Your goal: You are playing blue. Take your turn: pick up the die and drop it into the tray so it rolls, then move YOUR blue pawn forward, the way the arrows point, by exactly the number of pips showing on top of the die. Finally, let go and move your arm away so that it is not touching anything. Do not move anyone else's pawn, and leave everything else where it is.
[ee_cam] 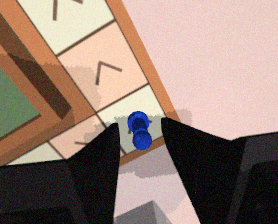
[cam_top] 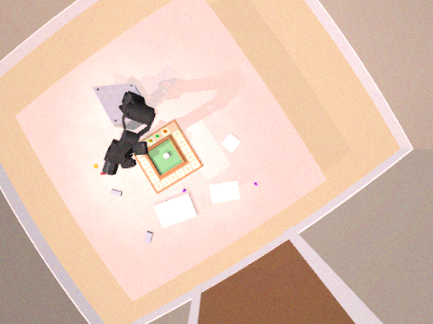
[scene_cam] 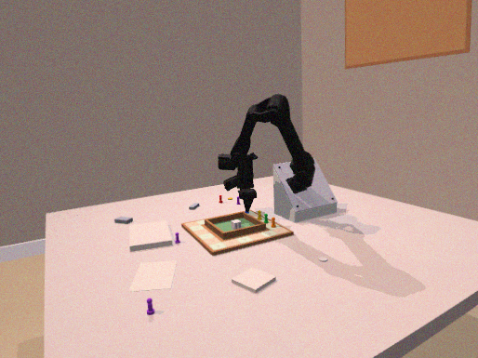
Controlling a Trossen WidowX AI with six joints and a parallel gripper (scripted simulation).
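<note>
1 table (scene_cam: 381, 254), pale pink, carries everything listed.

1 arm (scene_cam: 279, 119), black, arched from a grey wedge base (scene_cam: 321, 207) at the far right, reaching down over the board's far corner, presumably to take the pawn.

1 game board (scene_cam: 274, 233), square, orange-edged, with a track of arrow squares round a sunken green tray (scene_cam: 222, 222).

3 white slabs lie near and left of the board, apart from play.

1 gripper (ee_cam: 140, 131), pointing straight down, fingers partly open and narrowing on either side of the pawn. In the wrist view gaps show on both sides, so it grips nothing yet.

1 die (scene_cam: 236, 224), white, resting inside the tray, so the roll looks done. Pips too small to read.

1 blue pawn (ee_cam: 139, 131), upright on a corner track square, between the fingers.

3 other pawns, yellow, green (scene_cam: 266, 218) and orange (scene_cam: 273, 221), stand along the board's far edge, to be left alone.
</note>
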